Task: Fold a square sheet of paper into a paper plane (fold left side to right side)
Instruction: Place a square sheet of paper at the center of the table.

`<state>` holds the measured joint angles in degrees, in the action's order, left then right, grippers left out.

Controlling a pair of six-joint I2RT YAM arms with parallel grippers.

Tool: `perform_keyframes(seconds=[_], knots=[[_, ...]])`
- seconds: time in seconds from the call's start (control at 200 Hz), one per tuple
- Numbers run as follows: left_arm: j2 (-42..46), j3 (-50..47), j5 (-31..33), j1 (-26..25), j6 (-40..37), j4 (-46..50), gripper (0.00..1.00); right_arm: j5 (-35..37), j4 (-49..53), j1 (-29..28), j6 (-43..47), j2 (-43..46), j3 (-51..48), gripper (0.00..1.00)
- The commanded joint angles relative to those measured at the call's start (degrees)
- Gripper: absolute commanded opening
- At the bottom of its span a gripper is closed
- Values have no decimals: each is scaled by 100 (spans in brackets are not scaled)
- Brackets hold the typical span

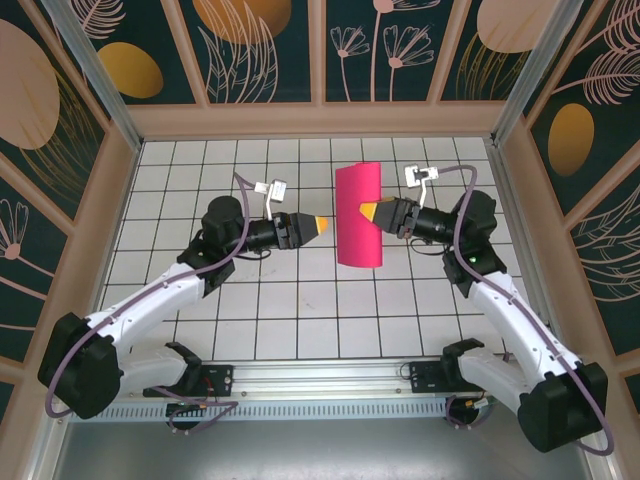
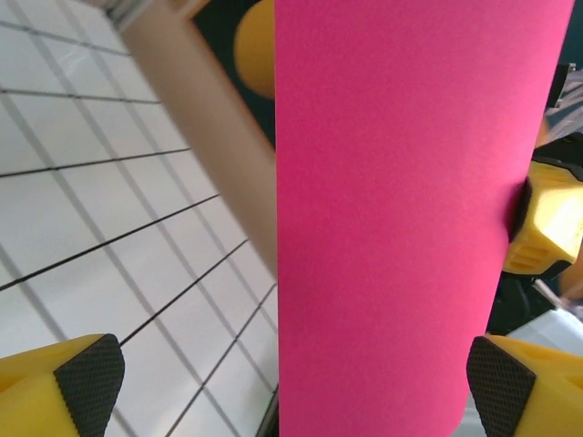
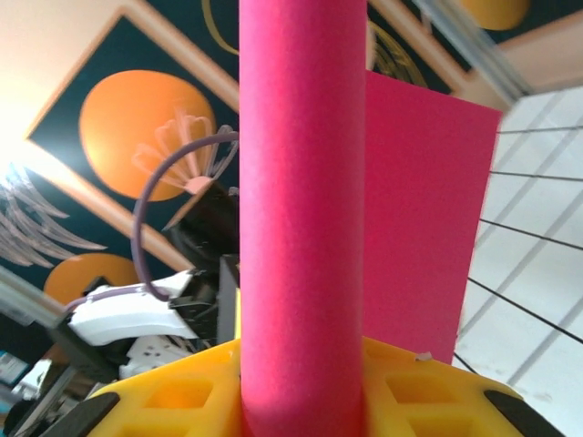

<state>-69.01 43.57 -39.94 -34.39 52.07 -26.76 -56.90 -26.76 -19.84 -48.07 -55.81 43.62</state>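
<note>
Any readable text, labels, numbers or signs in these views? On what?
None readable.
The magenta-pink paper sheet is plain and unmarked.
The dark wall panels carry only flower and circle patterns, no words.
The white robot arms show no legible label.

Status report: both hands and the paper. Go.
Left hand open, just left of the pink sheet. Right hand shut on the sheet's right side; sheet curled double, no crease visible. No obstruction seen.
</note>
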Motion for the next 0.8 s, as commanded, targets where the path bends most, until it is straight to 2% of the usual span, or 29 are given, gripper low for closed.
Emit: perform_keyframes(seconds=[0.0,0.135,0.2,0.25,0.36,0.415,0.5,0.691,0.796], knots=[[-72,196,-567,12,279,-880,98,-24,-188,-273,-7,-156,484,32],[6,122,-726,19,470,-1376,95,86,-100,-442,95,-289,660,32],[35,102,-763,14,507,-1461,85,130,-57,-461,103,-332,665,32],[59,87,-752,13,506,-1443,71,190,85,-455,183,-357,674,32],[90,64,-652,18,431,-1237,34,338,485,-438,410,-364,682,32],[91,82,-560,18,286,-921,19,429,741,-410,546,-350,682,33],[90,14,-355,14,125,-508,0,689,1356,-326,873,-308,711,45],[-232,-237,302,14,-107,610,0,1700,3248,85,1748,-346,787,82],[-701,-441,360,28,-265,780,0,2369,3888,213,2125,-450,667,90]])
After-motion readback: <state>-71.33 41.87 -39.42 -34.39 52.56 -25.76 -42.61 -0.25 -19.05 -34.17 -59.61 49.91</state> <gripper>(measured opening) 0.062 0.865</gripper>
